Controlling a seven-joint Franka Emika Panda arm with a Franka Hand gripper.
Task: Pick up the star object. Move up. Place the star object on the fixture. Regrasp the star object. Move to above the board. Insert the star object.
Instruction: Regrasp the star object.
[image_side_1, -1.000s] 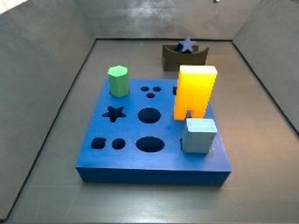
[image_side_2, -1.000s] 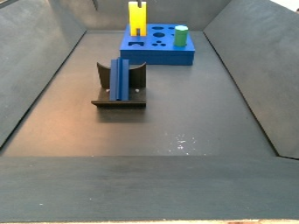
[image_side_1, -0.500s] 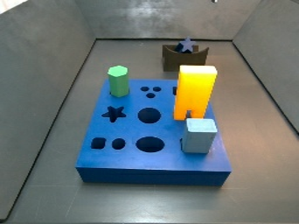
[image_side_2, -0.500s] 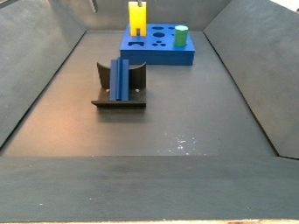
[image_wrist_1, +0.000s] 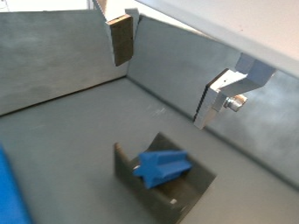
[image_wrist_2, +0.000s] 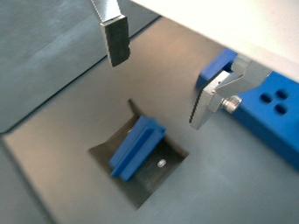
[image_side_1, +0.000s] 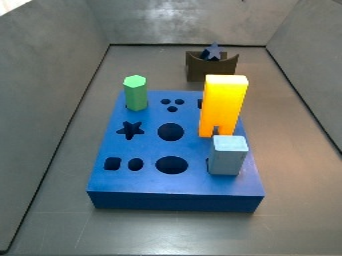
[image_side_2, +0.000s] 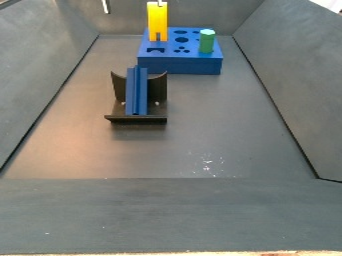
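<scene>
The dark blue star object (image_wrist_1: 160, 167) (image_wrist_2: 136, 149) lies in the notch of the dark fixture (image_wrist_1: 176, 194) (image_wrist_2: 158, 175); both side views show the star object (image_side_1: 211, 51) (image_side_2: 134, 91) resting there too. My gripper (image_wrist_1: 173, 74) (image_wrist_2: 160, 72) hovers above the fixture, open, with nothing between its fingers (image_wrist_1: 121, 39) (image_wrist_2: 115, 39). It is apart from the star object. The gripper itself is out of one side view, and just its fingertips show at the top edge of the other. The bright blue board (image_side_1: 147, 185) (image_side_2: 183, 66) lies on the floor with its star hole (image_side_1: 130, 129) free.
On the board stand a green hexagonal peg (image_side_1: 135, 92) (image_side_2: 209, 41), a tall yellow-orange block (image_side_1: 223, 104) (image_side_2: 158, 19) and a pale blue cube (image_side_1: 229, 155). Grey walls (image_side_1: 54, 110) enclose the floor on all sides.
</scene>
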